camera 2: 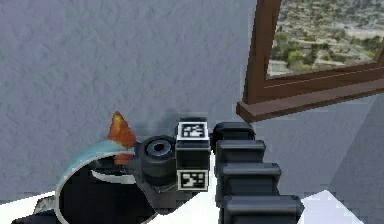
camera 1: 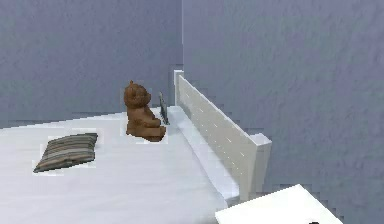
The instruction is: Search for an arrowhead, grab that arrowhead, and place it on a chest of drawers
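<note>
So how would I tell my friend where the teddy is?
Find the big white bed and look along it to its white headboard. The teddy bear sits on the covers beside the headboard's far end, near the room's corner. It is brown and sits upright, while the striped grey pillow nearby lies flat.

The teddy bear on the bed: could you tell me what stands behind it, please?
A thin grey slab stands behind the teddy bear, beside the headboard. The bear covers part of it, so what it is cannot be told.
</note>
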Motion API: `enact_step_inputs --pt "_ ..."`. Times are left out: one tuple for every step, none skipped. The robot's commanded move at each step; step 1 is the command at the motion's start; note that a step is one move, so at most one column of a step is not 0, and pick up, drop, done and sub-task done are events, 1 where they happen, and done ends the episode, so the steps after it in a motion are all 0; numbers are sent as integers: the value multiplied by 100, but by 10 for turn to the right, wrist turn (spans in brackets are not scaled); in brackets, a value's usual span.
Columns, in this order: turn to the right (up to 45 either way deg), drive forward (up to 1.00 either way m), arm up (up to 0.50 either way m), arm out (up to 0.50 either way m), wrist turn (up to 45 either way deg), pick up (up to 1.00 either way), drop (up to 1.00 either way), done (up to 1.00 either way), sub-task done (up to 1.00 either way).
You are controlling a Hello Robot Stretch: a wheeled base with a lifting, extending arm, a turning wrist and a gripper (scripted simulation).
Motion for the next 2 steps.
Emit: enact_step_inputs --pt "0 0 0 0 60 0 0 0 0" --pt "0 0 -28 0 0 0 0 0 0"
